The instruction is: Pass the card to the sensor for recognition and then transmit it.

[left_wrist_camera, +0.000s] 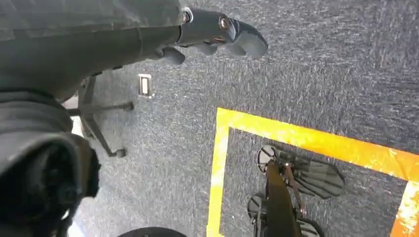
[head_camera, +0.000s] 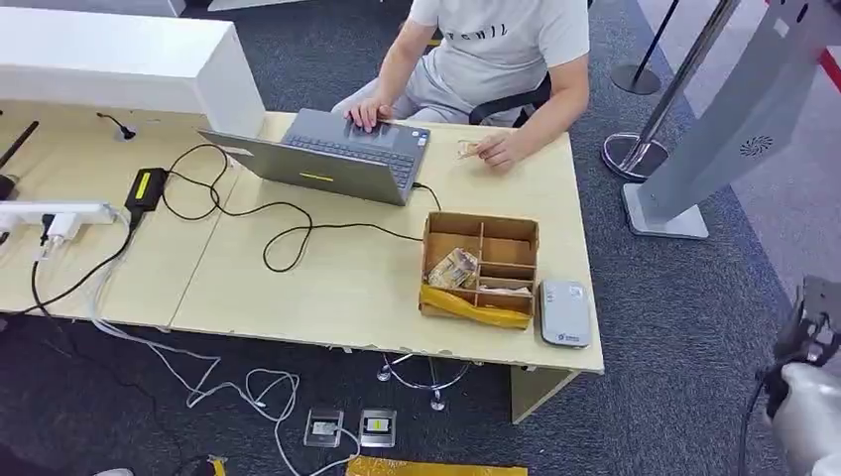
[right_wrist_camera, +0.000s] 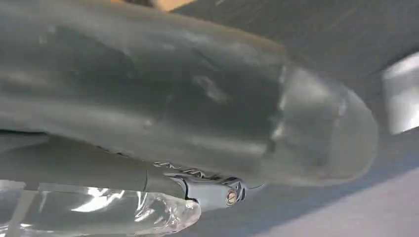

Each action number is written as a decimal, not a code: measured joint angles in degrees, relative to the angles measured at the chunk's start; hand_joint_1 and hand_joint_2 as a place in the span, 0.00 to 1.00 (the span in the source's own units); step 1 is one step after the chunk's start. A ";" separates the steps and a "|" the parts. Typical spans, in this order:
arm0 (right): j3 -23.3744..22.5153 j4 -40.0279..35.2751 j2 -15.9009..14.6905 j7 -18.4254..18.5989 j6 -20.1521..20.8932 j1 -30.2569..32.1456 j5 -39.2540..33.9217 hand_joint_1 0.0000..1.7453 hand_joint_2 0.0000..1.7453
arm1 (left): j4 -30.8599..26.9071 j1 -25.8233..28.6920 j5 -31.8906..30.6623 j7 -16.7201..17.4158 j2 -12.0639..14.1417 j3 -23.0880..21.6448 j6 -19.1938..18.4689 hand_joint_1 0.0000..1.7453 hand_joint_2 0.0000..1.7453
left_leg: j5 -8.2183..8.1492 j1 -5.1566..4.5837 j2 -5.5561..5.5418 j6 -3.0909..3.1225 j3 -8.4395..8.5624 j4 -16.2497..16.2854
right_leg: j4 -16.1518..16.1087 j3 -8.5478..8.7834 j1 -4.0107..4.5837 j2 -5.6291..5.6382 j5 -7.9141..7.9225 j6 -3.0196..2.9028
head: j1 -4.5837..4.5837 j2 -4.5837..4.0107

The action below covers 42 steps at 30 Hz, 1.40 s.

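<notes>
I am looking down from the robot's head at a pale wooden desk [head_camera: 327, 278], and my left arm is hanging low at my side while my right is swinging fast at about table height, both off the work. My left hand [left_wrist_camera: 217, 34] is pointing at dark carpet marked with yellow tape, its fingers loosely apart and holding nothing. My right hand [right_wrist_camera: 207, 123] is pressing so close to its wrist camera that I cannot tell whether it is spread or closed; the head view catches just a bit of that arm at the lower right. A cardboard box [head_camera: 480, 268] with dividers is sitting near the desk's front edge, with what may be cards stacked in one compartment, presumably within my reach for picking. The grey sensor [head_camera: 564, 312] is lying flat just beside the box, on its right, so the swipe should be short. A seated person [head_camera: 496, 50] across the desk is typing on a laptop [head_camera: 332, 154] and holding something small.
</notes>
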 joint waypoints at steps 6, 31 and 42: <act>-6.52 2.62 3.60 -2.80 -7.42 19.64 -7.01 0.00 0.00 | 0.00 0.44 0.61 1.29 -0.04 0.00 0.29 0.00 0.00 | -0.26 0.13 -0.22 -0.29 0.06 -0.06 | 0.04 0.12 0.14 -0.22 -0.31 -0.24 | 0.00 0.00; -13.26 6.37 17.97 -9.11 -2.94 28.85 -1.23 0.00 0.00 | 0.00 0.46 8.44 1.46 -1.29 3.56 5.64 0.00 0.00 | -0.36 0.18 0.61 -0.43 0.54 -0.06 | 0.08 0.28 0.19 0.69 -0.30 -0.35 | 0.02 -0.02; -13.13 6.45 18.23 -2.99 -5.93 28.93 0.63 0.00 0.00 | 0.00 0.55 8.66 4.44 -2.40 4.50 9.27 0.00 0.00 | -0.36 0.18 0.62 -0.43 0.56 -0.06 | 0.08 0.30 0.19 0.70 -0.30 -0.35 | 0.02 0.00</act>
